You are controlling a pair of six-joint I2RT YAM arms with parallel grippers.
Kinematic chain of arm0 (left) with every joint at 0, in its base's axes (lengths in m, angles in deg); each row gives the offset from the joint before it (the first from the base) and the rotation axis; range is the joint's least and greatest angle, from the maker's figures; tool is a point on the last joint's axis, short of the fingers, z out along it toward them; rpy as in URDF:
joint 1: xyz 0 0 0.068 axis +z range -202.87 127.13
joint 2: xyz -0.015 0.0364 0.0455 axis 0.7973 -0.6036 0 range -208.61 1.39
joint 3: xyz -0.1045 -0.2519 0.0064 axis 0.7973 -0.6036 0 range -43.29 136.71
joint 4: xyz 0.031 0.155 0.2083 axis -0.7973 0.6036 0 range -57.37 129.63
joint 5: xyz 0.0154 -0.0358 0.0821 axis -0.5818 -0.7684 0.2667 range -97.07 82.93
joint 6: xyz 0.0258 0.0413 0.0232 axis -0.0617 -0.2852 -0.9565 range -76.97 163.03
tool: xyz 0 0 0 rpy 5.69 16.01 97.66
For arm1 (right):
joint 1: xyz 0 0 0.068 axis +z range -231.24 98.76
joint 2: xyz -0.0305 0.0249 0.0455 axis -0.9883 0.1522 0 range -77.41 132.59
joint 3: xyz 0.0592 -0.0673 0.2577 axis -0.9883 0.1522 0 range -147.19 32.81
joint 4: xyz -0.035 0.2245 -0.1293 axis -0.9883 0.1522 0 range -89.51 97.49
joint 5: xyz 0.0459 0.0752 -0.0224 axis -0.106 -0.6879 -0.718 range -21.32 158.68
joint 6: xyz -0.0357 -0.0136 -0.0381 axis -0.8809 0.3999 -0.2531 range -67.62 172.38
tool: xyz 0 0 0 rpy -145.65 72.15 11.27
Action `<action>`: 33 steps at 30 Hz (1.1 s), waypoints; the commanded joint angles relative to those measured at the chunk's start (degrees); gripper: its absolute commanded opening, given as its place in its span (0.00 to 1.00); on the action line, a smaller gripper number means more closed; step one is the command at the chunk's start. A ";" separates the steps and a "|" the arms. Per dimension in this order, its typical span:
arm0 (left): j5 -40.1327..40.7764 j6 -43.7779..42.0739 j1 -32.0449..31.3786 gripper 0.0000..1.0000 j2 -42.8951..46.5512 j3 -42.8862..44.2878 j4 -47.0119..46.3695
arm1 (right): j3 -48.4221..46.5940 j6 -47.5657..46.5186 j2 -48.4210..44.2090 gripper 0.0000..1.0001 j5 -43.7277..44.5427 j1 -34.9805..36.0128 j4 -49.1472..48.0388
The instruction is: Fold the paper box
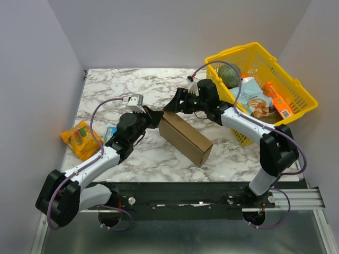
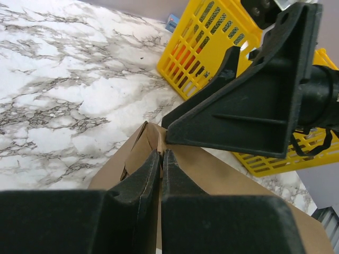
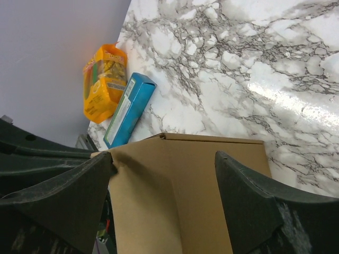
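Note:
The paper box (image 1: 185,137) is plain brown cardboard, folded into a long closed-looking shape lying at an angle mid-table. My left gripper (image 1: 158,114) is shut on a thin cardboard edge at the box's far left corner; in the left wrist view the fingers (image 2: 148,174) pinch that brown flap (image 2: 153,138). My right gripper (image 1: 177,101) is open and hangs over the same far end. In the right wrist view the box (image 3: 185,196) fills the gap of the right gripper (image 3: 164,156), whose left finger touches the box's corner. The right gripper's finger (image 2: 249,106) also shows in the left wrist view.
A yellow basket (image 1: 299,98) with groceries stands at the back right, close behind the right arm; it also shows in the left wrist view (image 2: 201,47). An orange packet (image 1: 80,138) and a blue-green carton (image 1: 109,135) lie at the left edge, and both show in the right wrist view as the packet (image 3: 103,82) and the carton (image 3: 130,108).

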 commanded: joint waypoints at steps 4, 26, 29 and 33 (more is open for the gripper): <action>0.58 -5.47 0.22 0.02 -4.31 -6.57 24.66 | 0.53 0.34 2.70 0.82 -0.83 0.17 -1.85; 2.25 -8.38 1.27 0.73 0.43 9.25 32.92 | 4.31 -3.62 -0.91 0.80 2.87 0.17 1.50; 1.11 -5.05 2.32 0.74 -0.09 8.64 30.03 | 4.75 -3.97 -1.43 0.79 3.57 0.17 1.50; -3.02 -2.23 3.73 0.76 -1.50 8.29 26.33 | 5.02 -4.32 -1.70 0.79 4.10 0.17 3.17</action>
